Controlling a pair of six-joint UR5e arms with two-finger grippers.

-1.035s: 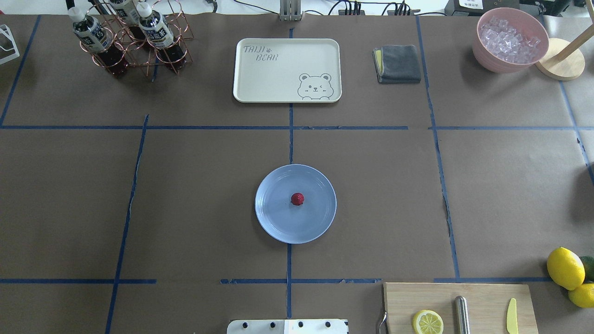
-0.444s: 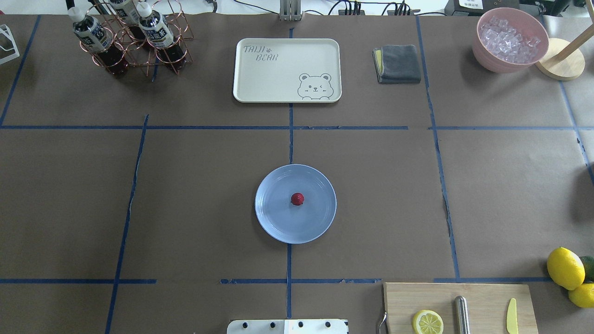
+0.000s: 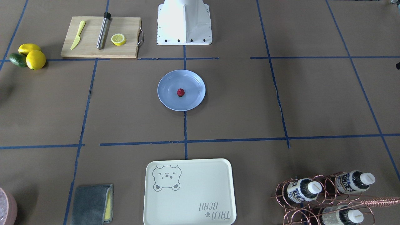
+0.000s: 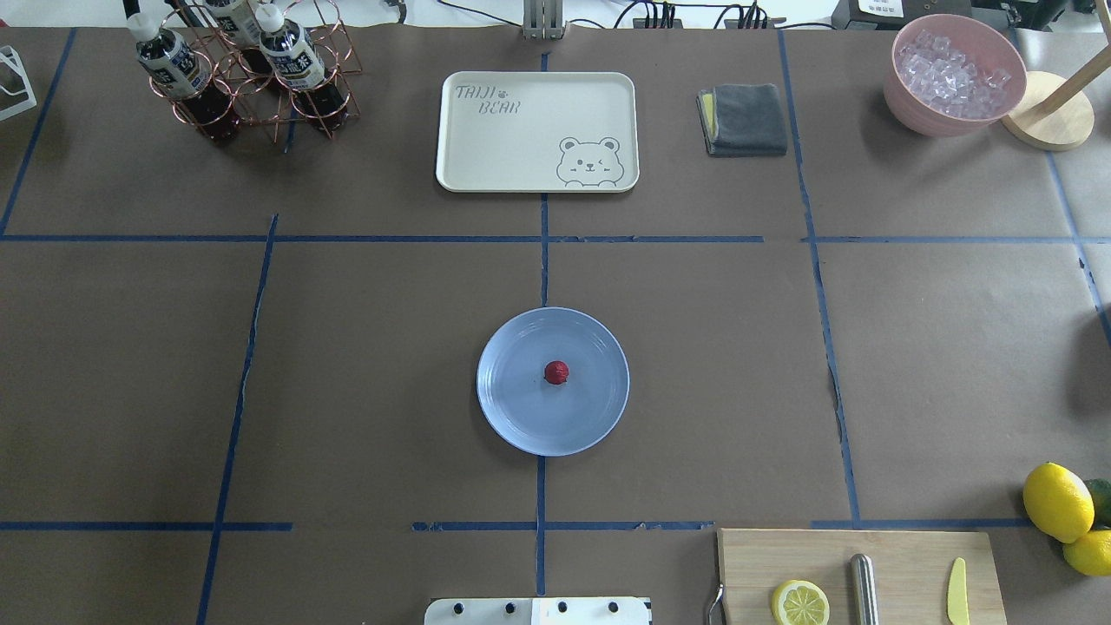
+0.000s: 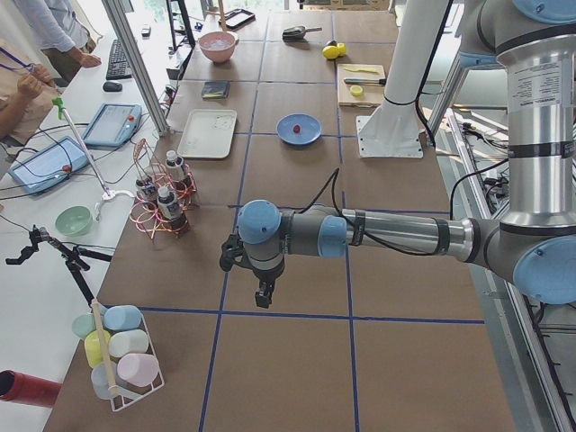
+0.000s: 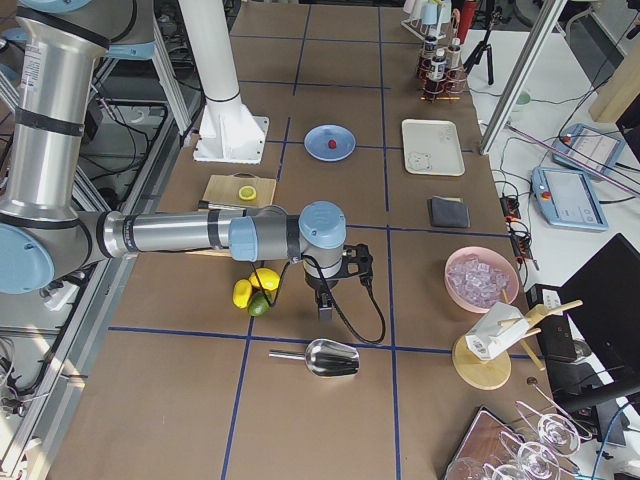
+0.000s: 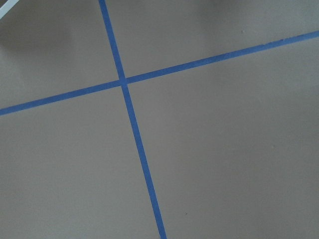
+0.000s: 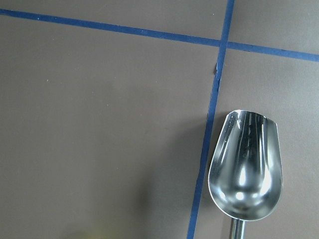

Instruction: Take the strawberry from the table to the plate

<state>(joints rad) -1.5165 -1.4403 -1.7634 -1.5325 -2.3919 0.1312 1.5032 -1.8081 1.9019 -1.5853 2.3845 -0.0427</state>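
The small red strawberry (image 4: 556,372) (image 3: 180,92) lies near the middle of the round light-blue plate (image 4: 521,417) (image 3: 194,82), which rests on the brown taped table (image 4: 364,365). Neither gripper is near it. The left gripper (image 5: 263,295) hangs over bare table far toward the robot's left end, seen only in the exterior left view. The right gripper (image 6: 324,308) hangs far toward the right end, beside the lemons (image 6: 262,279), seen in the exterior right view. Whether either is open or shut I cannot tell.
A cream bear tray (image 4: 536,130), a grey cloth (image 4: 744,119), a pink ice bowl (image 4: 953,74) and a bottle rack (image 4: 247,74) line the far side. The cutting board (image 4: 903,555) with a lemon slice sits near right. A metal scoop (image 8: 245,167) lies under the right wrist.
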